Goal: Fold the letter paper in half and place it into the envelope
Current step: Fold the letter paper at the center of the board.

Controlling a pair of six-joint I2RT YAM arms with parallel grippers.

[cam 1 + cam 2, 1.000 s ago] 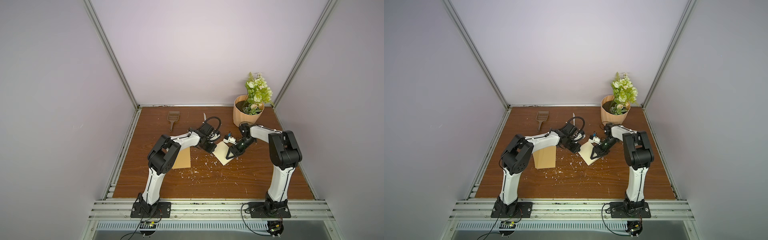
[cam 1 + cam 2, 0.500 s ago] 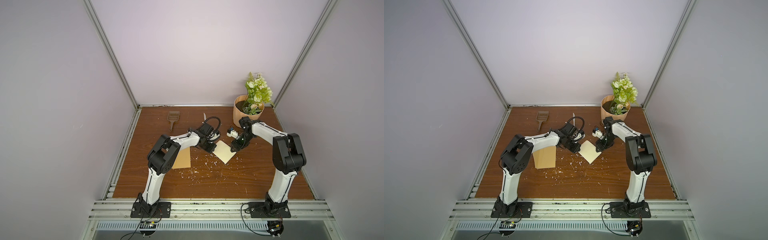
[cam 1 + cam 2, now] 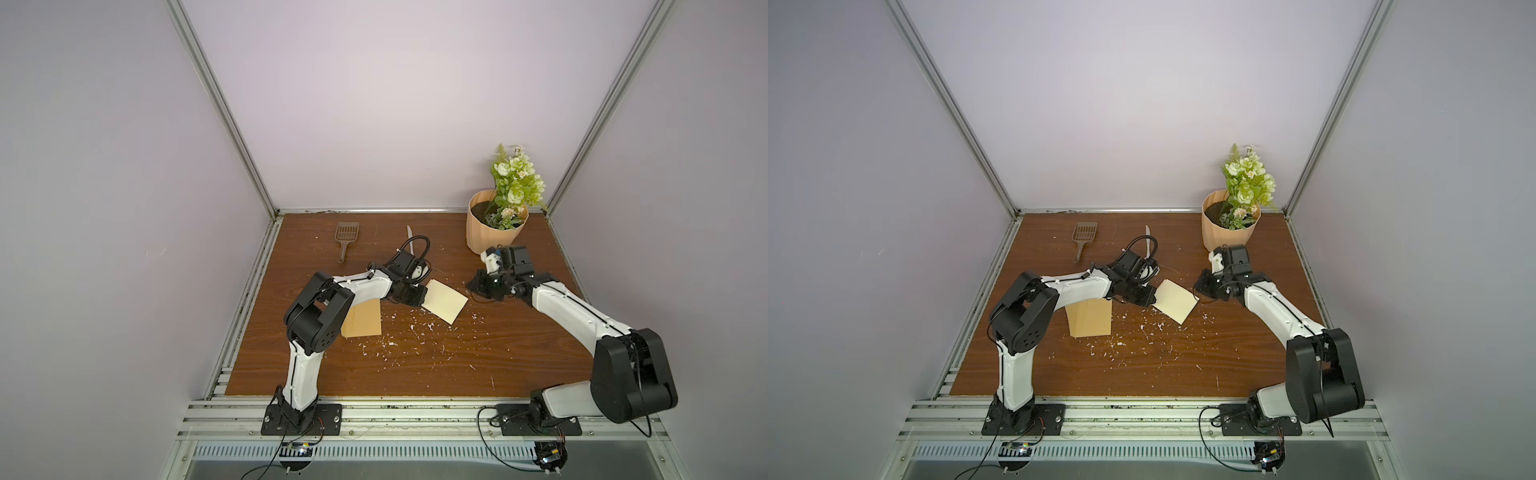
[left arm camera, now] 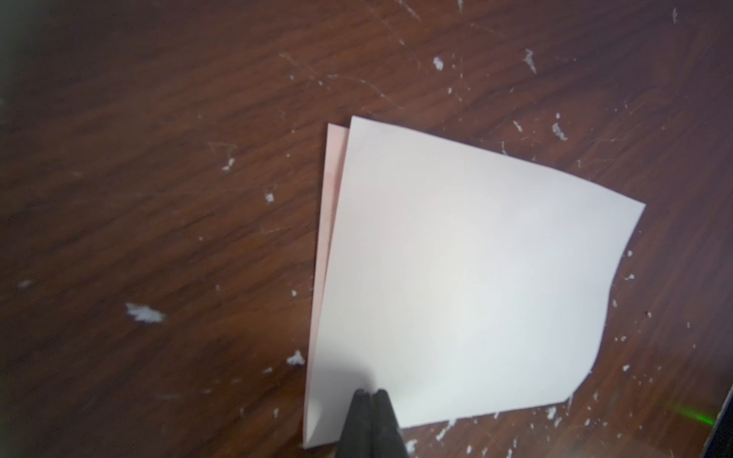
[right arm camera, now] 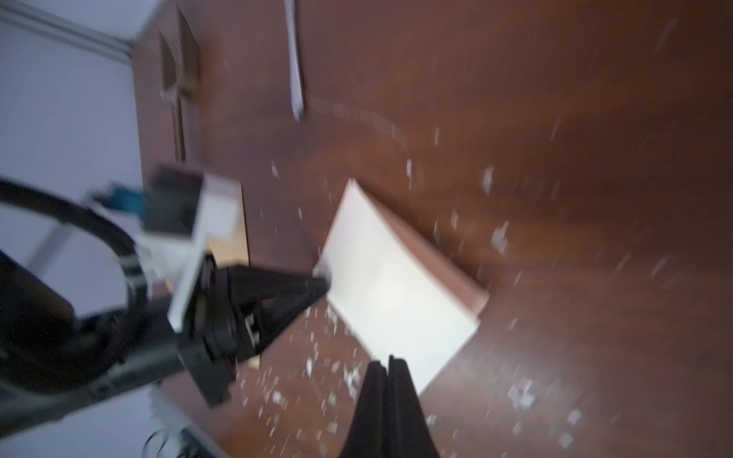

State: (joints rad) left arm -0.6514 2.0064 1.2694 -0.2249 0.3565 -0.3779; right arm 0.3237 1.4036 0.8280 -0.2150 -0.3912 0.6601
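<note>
The left hand (image 4: 371,396) is pinched tight on one edge of the letter paper (image 3: 444,305). The paper is folded double with its layers slightly offset, and sits low on the counter (image 3: 415,365) near the flower pot (image 3: 494,232), on the pot's left-arm side. The right hand (image 5: 386,366) is closed too, tips together but raised well above the counter near the paper's corner nearest the pot, clear of the sheet. The envelope (image 3: 365,326) lies flat farther from the pot, beyond the paper, partly under the left arm.
</note>
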